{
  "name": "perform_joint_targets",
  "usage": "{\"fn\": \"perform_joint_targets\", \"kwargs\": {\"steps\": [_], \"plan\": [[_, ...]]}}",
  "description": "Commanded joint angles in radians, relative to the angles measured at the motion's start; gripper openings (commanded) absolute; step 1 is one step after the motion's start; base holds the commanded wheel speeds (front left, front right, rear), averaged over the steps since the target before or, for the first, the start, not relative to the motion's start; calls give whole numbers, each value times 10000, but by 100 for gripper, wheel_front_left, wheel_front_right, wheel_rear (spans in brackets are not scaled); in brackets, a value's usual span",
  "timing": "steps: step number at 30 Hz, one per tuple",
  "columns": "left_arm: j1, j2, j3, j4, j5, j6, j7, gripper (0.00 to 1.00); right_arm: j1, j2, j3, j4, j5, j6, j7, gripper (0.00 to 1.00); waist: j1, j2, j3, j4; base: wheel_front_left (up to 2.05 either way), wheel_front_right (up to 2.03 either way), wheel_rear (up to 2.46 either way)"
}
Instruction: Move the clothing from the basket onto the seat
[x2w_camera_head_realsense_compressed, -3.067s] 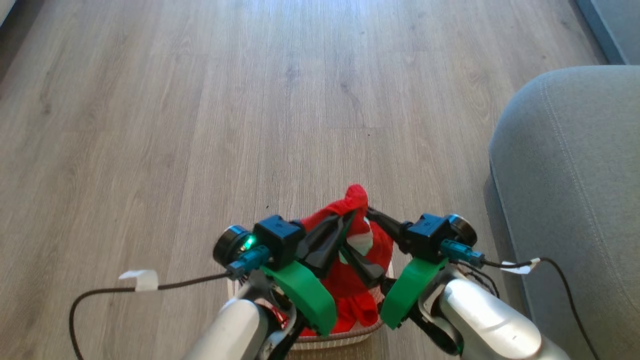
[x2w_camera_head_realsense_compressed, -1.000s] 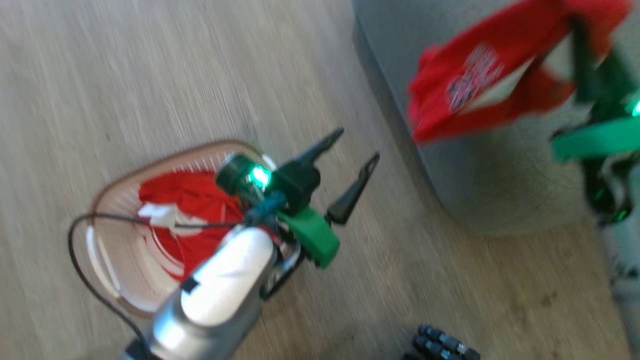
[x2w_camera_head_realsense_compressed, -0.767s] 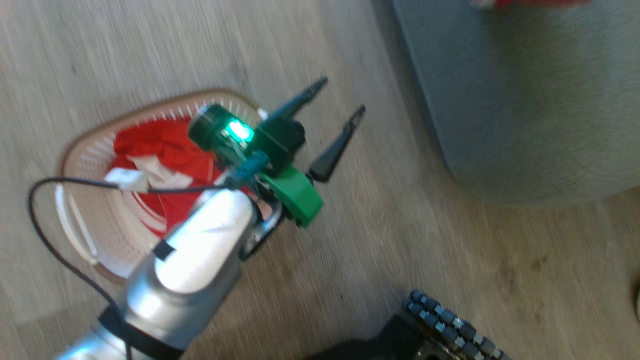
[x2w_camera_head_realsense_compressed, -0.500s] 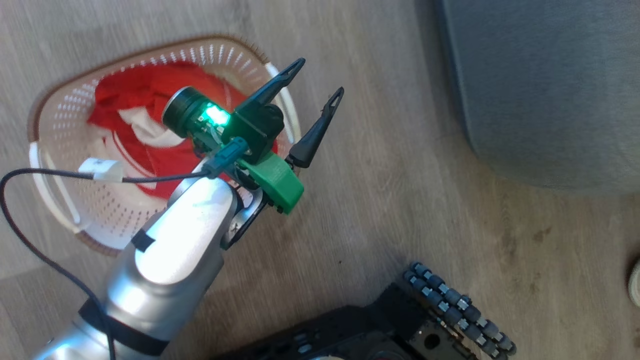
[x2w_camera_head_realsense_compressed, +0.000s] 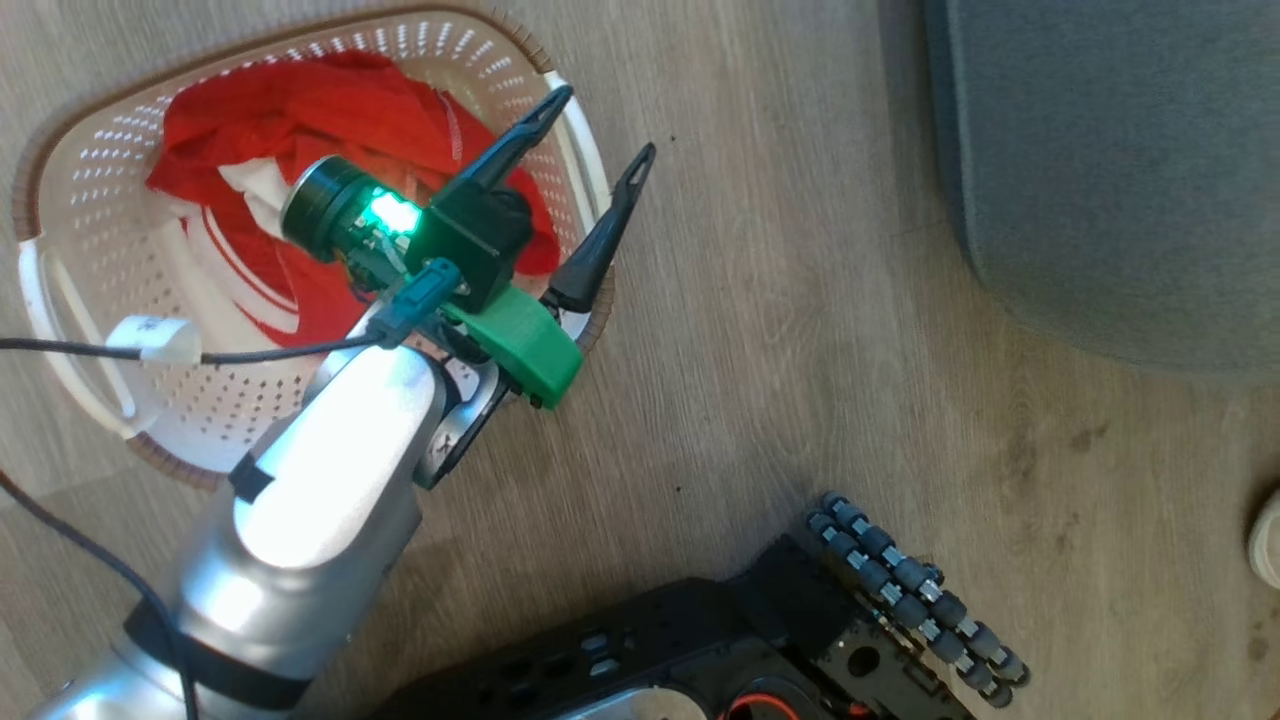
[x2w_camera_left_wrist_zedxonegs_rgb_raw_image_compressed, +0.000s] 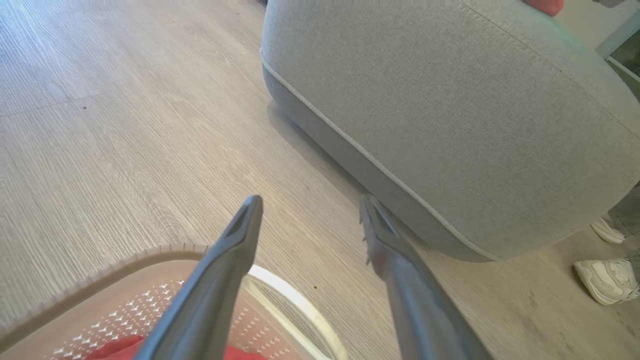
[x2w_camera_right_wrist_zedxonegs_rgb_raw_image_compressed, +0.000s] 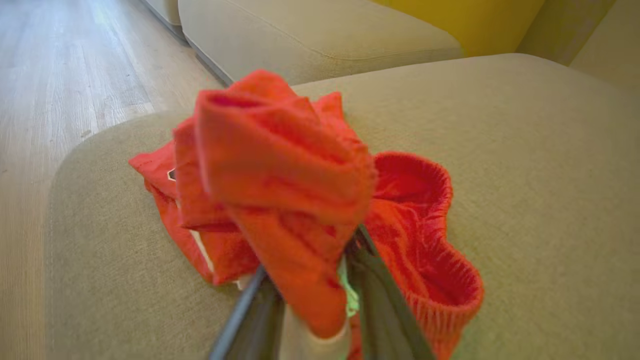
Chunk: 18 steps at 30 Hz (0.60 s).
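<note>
Head view: the left gripper (x2w_camera_head_realsense_compressed: 598, 128), its dark fingers spread wide and empty, hangs over the edge of the cream-white perforated plastic basket (x2w_camera_head_realsense_compressed: 90, 190), which holds bright red, white-striped soft clothing (x2w_camera_head_realsense_compressed: 340, 110). Left wrist view: the parted fingers frame the wood floor (x2w_camera_left_wrist_zedxonegs_rgb_raw_image_compressed: 100, 150) before the large grey fabric seat (x2w_camera_left_wrist_zedxonegs_rgb_raw_image_compressed: 450, 125). Right wrist view: the right gripper (x2w_camera_right_wrist_zedxonegs_rgb_raw_image_compressed: 320, 270) pinches a bunched red garment (x2w_camera_right_wrist_zedxonegs_rgb_raw_image_compressed: 280, 165) draped onto the seat.

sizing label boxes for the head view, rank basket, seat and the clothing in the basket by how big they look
basket
seat, though the frame edge crops it
clothing
</note>
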Motion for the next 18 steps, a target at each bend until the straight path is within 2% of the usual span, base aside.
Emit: {"fn": "perform_joint_targets", "kwargs": {"steps": [1, 9, 15, 18], "plan": [[335, 200, 247, -361, -78, 82, 25, 100, 233, -368, 52, -219, 157, -4, -183, 100, 0, 1, -233, -106, 0, 0, 0], [734, 77, 294, -115, -372, 167, -252, 100, 1605, -378, 924, -1004, 508, -4, -292, 100, 0, 1, -1582, -80, 0, 0, 0], [1373, -369, 477, 481, -890, 236, -643, 100, 3708, -475, 1255, -2838, 768, -4, -297, 100, 0, 1, -3138, 172, 0, 0, 0], [1869, -471, 717, 733, -1127, 332, -770, 100, 4754, -383, 1287, -3915, 496, -4, -298, 100, 0, 1, -3930, 274, 0, 0, 0]]}}
